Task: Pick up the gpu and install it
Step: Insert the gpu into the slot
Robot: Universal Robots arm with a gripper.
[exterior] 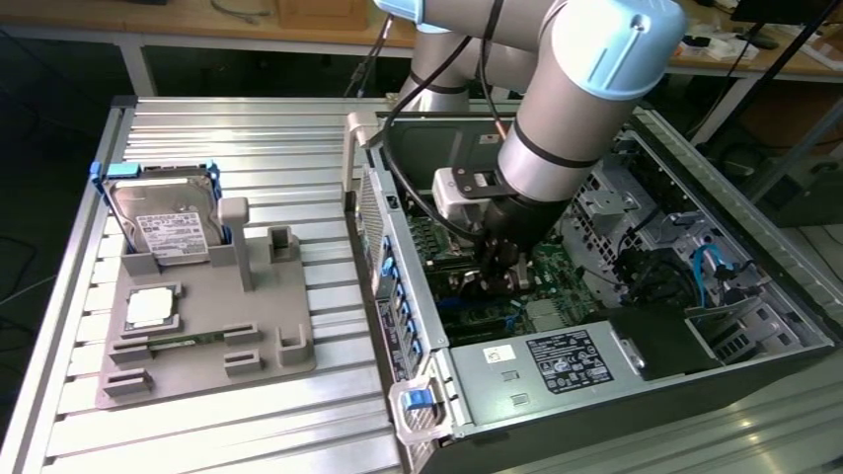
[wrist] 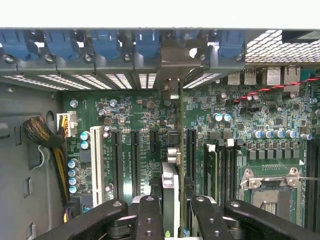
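End effector (wrist: pixel 171 202) clamps the gpu (wrist: pixel 170 177) edge-on just above the motherboard (wrist: pixel 210 115) slots: insertion step, which likely needs exact slot alignment.

Exterior: high, oblique; wrist: close; both see motherboard (exterior: pixel 560 269) (wrist: pixel 150 120).

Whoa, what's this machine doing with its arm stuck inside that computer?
A robot arm reaches into an open computer case. Its gripper is shut on the gpu, a thin card held edge-on over the motherboard, in line with the expansion slots. Whether the card is seated in a slot I cannot tell. A hard drive and a processor chip sit on the grey tray beside the case.
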